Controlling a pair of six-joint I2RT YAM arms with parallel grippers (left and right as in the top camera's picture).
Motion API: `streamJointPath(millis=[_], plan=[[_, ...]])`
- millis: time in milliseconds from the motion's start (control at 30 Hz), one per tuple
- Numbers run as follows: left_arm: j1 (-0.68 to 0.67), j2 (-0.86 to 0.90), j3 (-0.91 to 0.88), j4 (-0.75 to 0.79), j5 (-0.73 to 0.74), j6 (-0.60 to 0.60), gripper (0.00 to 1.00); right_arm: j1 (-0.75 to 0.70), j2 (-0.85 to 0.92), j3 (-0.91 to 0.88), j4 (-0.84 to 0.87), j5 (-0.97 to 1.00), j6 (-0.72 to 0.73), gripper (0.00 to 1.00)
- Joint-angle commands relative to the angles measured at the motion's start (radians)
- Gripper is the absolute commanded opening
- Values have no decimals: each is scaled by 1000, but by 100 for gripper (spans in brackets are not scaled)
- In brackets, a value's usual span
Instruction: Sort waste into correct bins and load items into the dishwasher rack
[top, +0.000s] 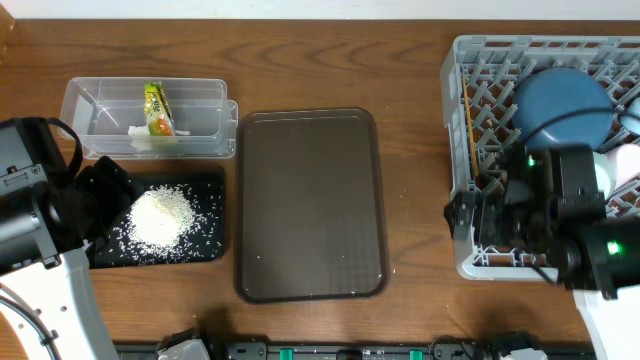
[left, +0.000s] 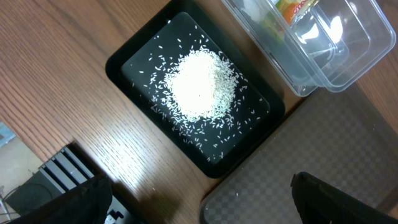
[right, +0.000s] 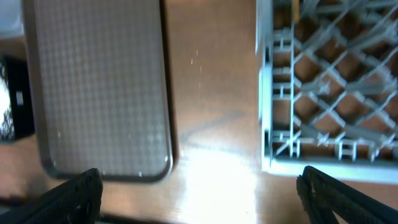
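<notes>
Well, the wooden table (top: 410, 150) carries everything. On its right end sits the grey dishwasher rack (top: 458, 120), and the brown serving tray (top: 310, 205) lies bare in the middle. At the left the clear tub (top: 100, 115) stands behind the black tray (top: 215, 215), the two just beside each other.

The dark-blue dish (top: 560, 105) leans among the pegs in the rack's far part. Just right of the arm there, the pink-white cup (top: 622, 165) shows only in part.

The right gripper (right: 199, 173) hangs over the bare wood between the serving tray and the rack's near left corner. Its fingers (right: 74, 196) are spread wide with nothing between them. The left gripper (left: 200, 180) hovers above the black tray. It too is released, its fingers (left: 336, 199) well apart and empty.

The heap of rice grains (top: 160, 217) lies in the middle of the black tray, with loose grains scattered round it inside the rim. The yellow-green wrapper (top: 157, 108) stands tilted inside the clear tub, and the white tissue (top: 142, 134) lies touching its near end. The thin wooden stick (top: 471, 135) lies in the rack along its left wall
</notes>
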Motion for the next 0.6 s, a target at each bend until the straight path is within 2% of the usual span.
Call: streamJointPath(millis=[0, 367, 567], plan=[[4, 3, 2, 0, -19, -2, 95, 10, -47, -21, -27, -14, 21, 99], [4, 3, 2, 0, -19, -2, 95, 10, -57, -24, -58, 36, -2, 99], [4, 3, 2, 0, -19, -2, 95, 7, -72, -108, 45, 39, -11, 99]])
